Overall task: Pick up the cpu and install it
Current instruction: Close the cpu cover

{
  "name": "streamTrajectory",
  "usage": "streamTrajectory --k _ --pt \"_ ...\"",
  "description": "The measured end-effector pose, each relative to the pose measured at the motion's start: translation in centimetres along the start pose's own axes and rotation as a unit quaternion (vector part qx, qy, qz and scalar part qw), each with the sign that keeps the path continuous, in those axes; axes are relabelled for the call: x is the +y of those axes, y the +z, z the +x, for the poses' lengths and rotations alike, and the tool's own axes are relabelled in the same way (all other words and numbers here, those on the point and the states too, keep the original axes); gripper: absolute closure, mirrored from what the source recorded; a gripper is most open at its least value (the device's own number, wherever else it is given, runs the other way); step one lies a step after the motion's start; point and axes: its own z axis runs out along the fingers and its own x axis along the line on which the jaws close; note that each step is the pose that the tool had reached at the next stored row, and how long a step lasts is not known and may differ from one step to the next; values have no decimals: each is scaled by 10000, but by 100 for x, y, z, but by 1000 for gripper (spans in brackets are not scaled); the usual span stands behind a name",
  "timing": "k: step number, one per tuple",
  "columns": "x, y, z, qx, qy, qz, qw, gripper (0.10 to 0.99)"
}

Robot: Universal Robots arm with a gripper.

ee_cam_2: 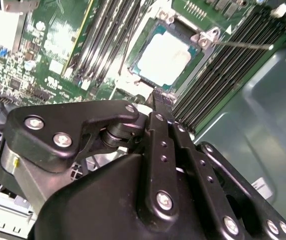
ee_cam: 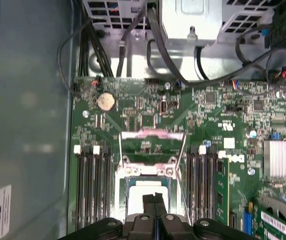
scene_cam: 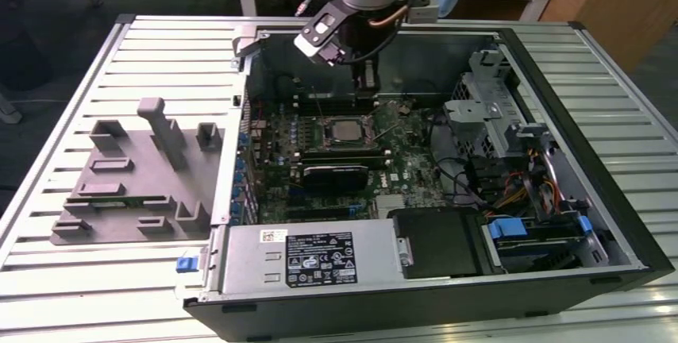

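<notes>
**Gripper hovering by socket, cpu sitting in motherboard**

On the exterior view's left, a grey plastic fixture tray (scene_cam: 127, 184) is lying flat on the slatted metal tabletop (scene_cam: 63, 279), well apart from the arm. Just beside it, the open computer case (scene_cam: 593, 200) is lying on its side with the green motherboard (scene_cam: 408, 160) facing up.

The cpu (scene_cam: 341, 130) is sitting flat in its socket in the middle of the board, silver top up. In the second wrist view it is showing as a bright square (ee_cam_2: 164, 57) between rows of memory slots (ee_cam_2: 223, 70).

The gripper (scene_cam: 367, 82) is hanging inside the case over the board, near the side of the cpu toward the far case wall. It is not gripping anything. The fingers (ee_cam: 149, 205) are pressed together with only a thin seam between them, and in the first wrist view they are covering part of the cpu. The tips are not touching the board.

A metal retention frame (ee_cam: 153, 145) is lying just beside the socket. A black heatsink block (scene_cam: 333, 176) is sitting nearer the camera than the cpu, with the power supply (scene_cam: 307, 256) beyond that at the case edge. On the exterior view's right, the drive cage (scene_cam: 498, 113) and cable bundle (scene_cam: 525, 192) are filling that end of the case.
</notes>
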Motion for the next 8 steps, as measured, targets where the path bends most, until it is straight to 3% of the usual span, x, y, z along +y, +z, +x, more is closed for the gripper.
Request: streamTrajectory --k 8 --pt "181 10 0 0 1 0 10000 980"
